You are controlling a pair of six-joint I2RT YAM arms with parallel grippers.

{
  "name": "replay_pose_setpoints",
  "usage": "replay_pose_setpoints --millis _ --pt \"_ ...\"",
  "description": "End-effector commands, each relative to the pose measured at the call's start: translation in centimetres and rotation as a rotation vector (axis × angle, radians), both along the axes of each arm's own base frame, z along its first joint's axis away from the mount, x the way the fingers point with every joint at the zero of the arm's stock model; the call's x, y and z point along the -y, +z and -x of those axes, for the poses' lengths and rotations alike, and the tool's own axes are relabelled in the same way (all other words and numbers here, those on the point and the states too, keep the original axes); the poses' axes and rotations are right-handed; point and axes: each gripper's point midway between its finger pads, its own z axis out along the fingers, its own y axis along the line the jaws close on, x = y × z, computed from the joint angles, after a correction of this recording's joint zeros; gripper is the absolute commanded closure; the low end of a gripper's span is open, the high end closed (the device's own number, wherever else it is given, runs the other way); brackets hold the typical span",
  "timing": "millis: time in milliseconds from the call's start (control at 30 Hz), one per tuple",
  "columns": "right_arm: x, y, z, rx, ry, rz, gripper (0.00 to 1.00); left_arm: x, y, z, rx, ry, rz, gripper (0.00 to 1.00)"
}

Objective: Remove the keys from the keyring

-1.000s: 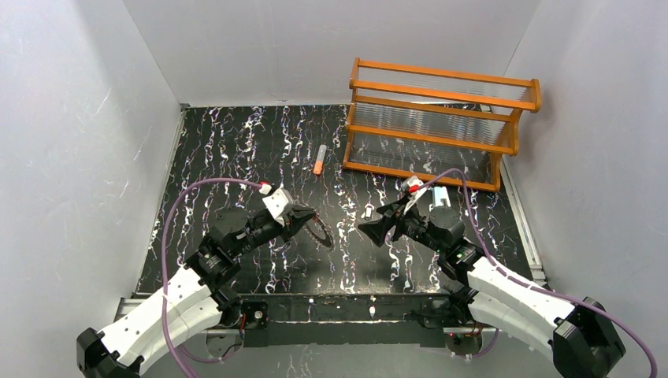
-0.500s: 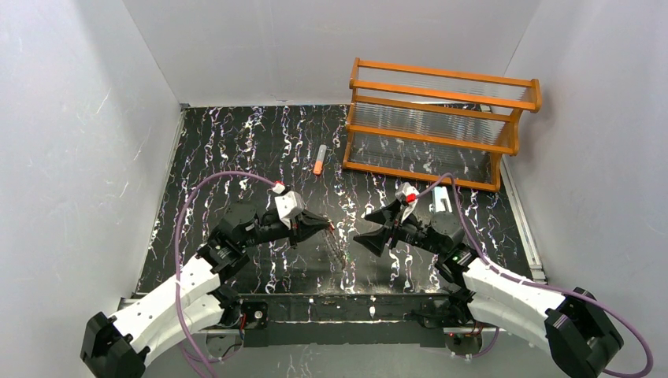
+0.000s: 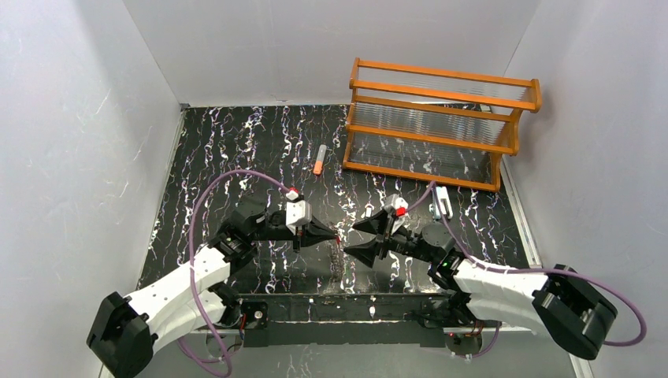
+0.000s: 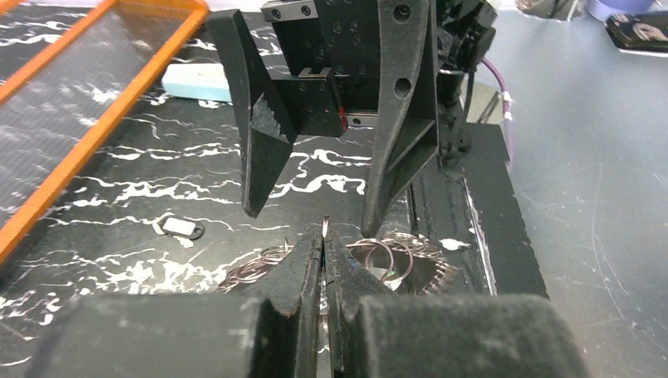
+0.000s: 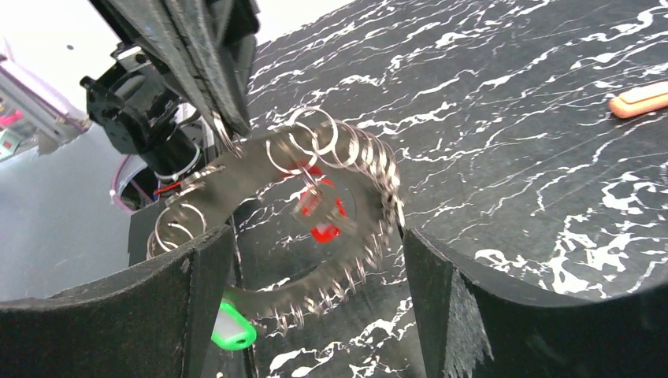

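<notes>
The keyring (image 5: 260, 169) is a flat grey ring strung with several small split rings, and it hangs in the air. My left gripper (image 4: 324, 236) is shut on one small ring at its top edge. A red key (image 5: 324, 224) dangles in the ring's hole and a green key (image 5: 234, 331) hangs at its lower left. My right gripper (image 5: 315, 303) is open, its fingertips just short of the keyring. From above, the left gripper (image 3: 334, 235) and right gripper (image 3: 352, 238) meet tip to tip. A dark-and-white key (image 4: 183, 228) lies loose on the table.
An orange wooden rack (image 3: 441, 126) stands at the back right. An orange-and-grey tube (image 3: 319, 160) lies mid-table, and a pale clip (image 3: 439, 201) sits in front of the rack. The table's near edge rail (image 3: 339, 303) runs just below both grippers.
Both arms have swung inward and now face each other. The left gripper carried the keyring to the right. The right gripper slid left until its fingers are just short of the ring, and they narrowed a little.
</notes>
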Motion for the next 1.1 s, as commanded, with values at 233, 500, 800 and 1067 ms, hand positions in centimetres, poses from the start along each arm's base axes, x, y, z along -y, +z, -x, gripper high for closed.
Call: replay_pose_setpoints --millis 233,500,800,1067 --pt "-1.7 1.0 0.3 0.118 0.046 -0.025 0.13 0.7 0.2 1.4 0.067 -0.199 -0.020 1.00" --pt "-1.4 -0.4 -0.5 0.111 0.000 0.019 0.19 0.4 0.2 2.1 0.072 -0.231 -0.013 1.00" --pt "-3.0 -0.6 0.7 0.109 0.068 -0.008 0.20 0.5 0.3 2.2 0.068 -0.238 -0.011 1.00" --pt "-3.7 -1.0 0.8 0.117 0.046 -0.007 0.22 0.5 0.4 2.1 0.068 -0.234 -0.006 1.00"
